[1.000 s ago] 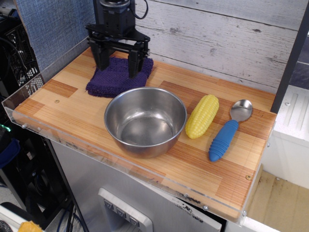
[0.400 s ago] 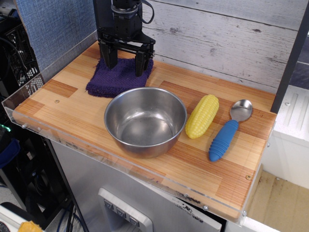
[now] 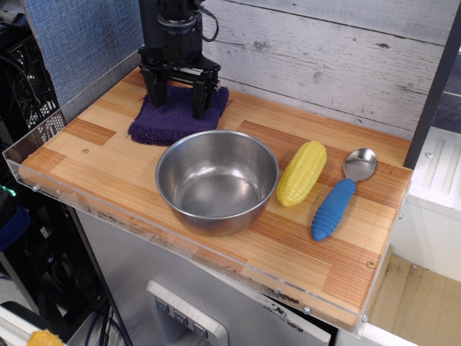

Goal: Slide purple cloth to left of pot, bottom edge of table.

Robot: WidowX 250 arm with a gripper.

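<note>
The purple cloth (image 3: 167, 120) lies flat at the back left of the wooden table (image 3: 108, 162), just behind the pot. The pot (image 3: 216, 179) is a shiny steel bowl, empty, near the table's front middle. My gripper (image 3: 177, 108) hangs straight down over the cloth with its two black fingers spread apart. The left fingertip (image 3: 158, 100) and the right one reach down to the cloth's upper part. Whether they press on it I cannot tell. Nothing is held between them.
A yellow toy corn cob (image 3: 302, 173) lies right of the pot. A blue-handled metal spoon (image 3: 340, 197) lies further right. Clear acrylic edging (image 3: 94, 200) runs along the front and left edges. A plank wall stands behind the table.
The gripper came down and shifted a little over the cloth. The cloth, pot, corn and spoon have not moved.
</note>
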